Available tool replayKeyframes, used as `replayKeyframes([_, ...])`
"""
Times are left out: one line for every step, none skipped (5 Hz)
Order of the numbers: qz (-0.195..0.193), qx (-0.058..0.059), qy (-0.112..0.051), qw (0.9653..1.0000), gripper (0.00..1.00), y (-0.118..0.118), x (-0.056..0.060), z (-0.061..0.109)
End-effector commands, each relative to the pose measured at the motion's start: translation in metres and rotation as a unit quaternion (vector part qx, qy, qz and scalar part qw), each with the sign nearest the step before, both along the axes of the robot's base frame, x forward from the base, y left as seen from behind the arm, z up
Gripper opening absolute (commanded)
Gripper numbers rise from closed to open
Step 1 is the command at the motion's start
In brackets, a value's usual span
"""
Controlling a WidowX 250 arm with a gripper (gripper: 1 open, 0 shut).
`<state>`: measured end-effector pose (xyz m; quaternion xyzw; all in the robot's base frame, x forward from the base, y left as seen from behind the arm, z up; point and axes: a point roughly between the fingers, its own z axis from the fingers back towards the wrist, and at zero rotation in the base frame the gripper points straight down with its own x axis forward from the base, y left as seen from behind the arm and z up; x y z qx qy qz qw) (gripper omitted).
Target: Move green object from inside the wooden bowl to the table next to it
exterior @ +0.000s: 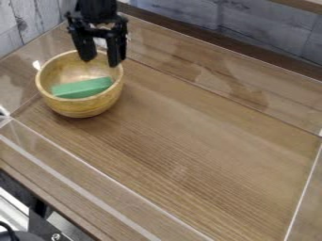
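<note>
Jaws: spread wide and empty; the gripper points straight down, its two dark fingers parted, hanging over the far rim of the wooden bowl.
Bowl: sits at the left of the table, near the far-left corner and the clear rim wall.
Green object: lies flat on the bowl's floor, slightly toward the bowl's left side, not gripped.
Object relative to jaws: below the fingertips and a little toward the bowl's near-left; nothing sits between the fingers.
Step in hand: by my reading, lining up for the pick, so the task is barely begun.
Doing it well: centre the open fingers over the block's short width before lowering, keep them clear of the bowl's thick wall, and go down until they straddle the block near the bowl floor, then close.
Risk: a finger catching the bowl's rim could shove or tip the bowl.
Drop zone: bare table right of the bowl looks free.
</note>
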<state>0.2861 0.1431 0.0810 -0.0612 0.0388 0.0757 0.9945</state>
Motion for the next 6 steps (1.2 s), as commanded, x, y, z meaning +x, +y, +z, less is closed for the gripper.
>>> replayKeyframes([0.039,0.016,-0.012,0.9990,1.00,0.008,0.000,0.001])
replayKeyframes([0.032,0.018,-0.002,0.9993,1.00,0.001,0.005,-0.005])
replayKeyframes([0.024,0.018,0.000,0.9995,0.00,-0.004,0.012,-0.004])
replayKeyframes([0.033,0.017,0.001,0.9993,0.00,-0.008,0.009,-0.003])
replayKeyframes([0.041,0.016,0.002,0.9990,0.00,-0.012,0.006,0.001])
replayKeyframes([0.042,0.012,-0.001,0.9990,0.00,-0.010,0.010,0.008])
